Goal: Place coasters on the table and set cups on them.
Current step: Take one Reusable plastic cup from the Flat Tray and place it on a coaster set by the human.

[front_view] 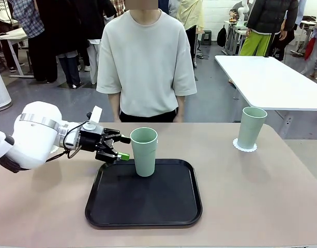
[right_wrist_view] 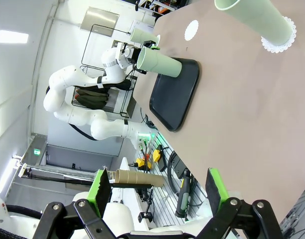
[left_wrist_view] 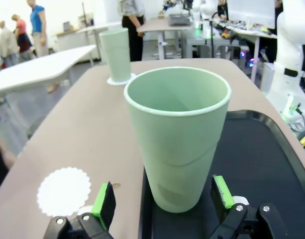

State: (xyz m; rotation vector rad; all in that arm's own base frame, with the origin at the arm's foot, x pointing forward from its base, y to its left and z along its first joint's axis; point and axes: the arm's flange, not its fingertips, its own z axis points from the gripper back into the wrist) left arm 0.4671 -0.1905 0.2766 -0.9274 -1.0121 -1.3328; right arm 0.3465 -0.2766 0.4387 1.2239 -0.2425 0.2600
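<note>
Left gripper [left_wrist_view: 162, 199] open, cup [left_wrist_view: 177, 139] just ahead of its jaws; right gripper [right_wrist_view: 157, 191] open, empty. Off-centre closing likely to tip cup on tray [front_view: 148, 206].

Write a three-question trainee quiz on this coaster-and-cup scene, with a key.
1. True or false: the cup on the tray stands between the open fingers of the left gripper.
2. Multiple choice: the far cup stands on A) the black tray, B) a coaster, C) bare table.
3. Fill in: the empty coaster lies on the table beside the ____.

Key: 1 false, it stands just ahead of the green pads. 2 B. 3 tray.
</note>
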